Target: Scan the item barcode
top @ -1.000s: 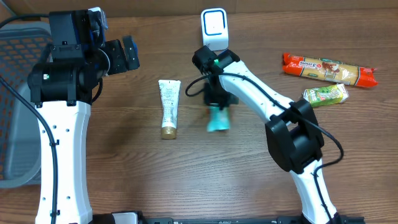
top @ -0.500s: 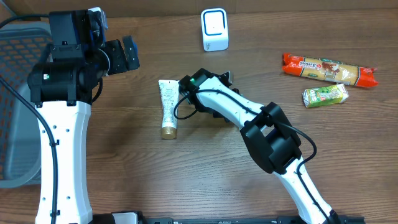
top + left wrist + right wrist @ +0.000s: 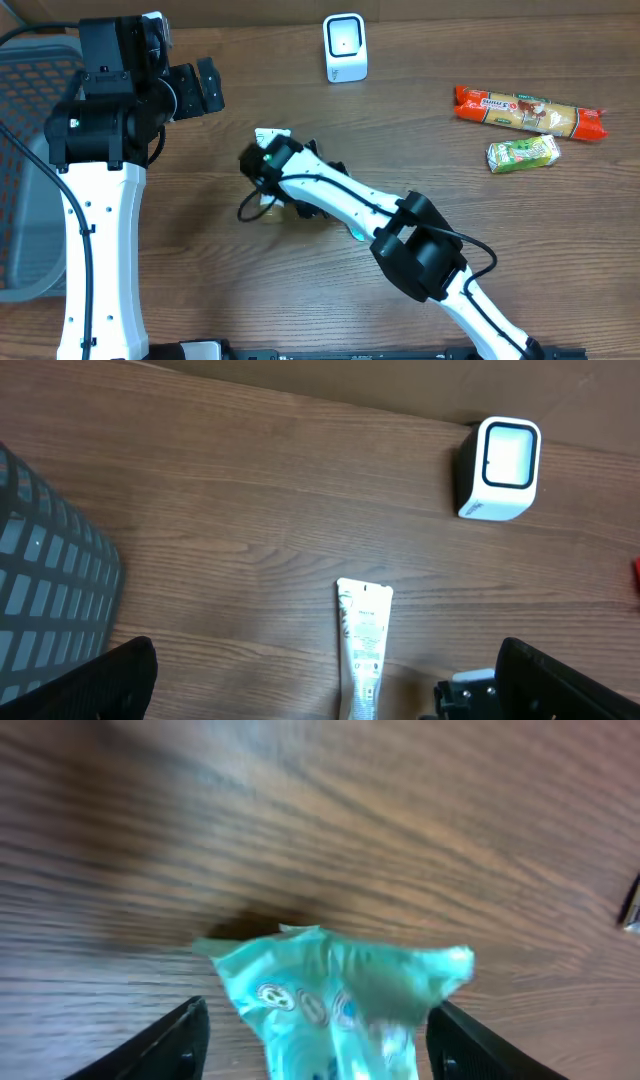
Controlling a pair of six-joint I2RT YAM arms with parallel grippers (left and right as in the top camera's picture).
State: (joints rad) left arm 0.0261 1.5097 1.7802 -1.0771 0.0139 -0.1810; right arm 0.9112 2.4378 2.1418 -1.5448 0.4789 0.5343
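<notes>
A teal packet [image 3: 340, 1000] lies crumpled on the wooden table, between the fingers of my right gripper [image 3: 315, 1050]. The jaws stand apart on either side of it, open. In the overhead view only a sliver of the teal packet [image 3: 357, 236] shows under the right arm [image 3: 330, 195]. The white barcode scanner [image 3: 345, 47] stands at the table's far edge, also in the left wrist view as the scanner [image 3: 497, 468]. My left gripper [image 3: 325, 695] hangs open, high over the table's left side, holding nothing.
A white tube [image 3: 364, 650] lies left of centre, half covered by the right arm in the overhead view. An orange snack pack [image 3: 530, 110] and a green one [image 3: 523, 152] lie at the far right. A grey basket [image 3: 30, 150] stands at the left edge.
The right arm shifted a little toward the table's near side and slightly left, carrying the teal packet. Its jaws went from shut to open. The left arm has not moved.
</notes>
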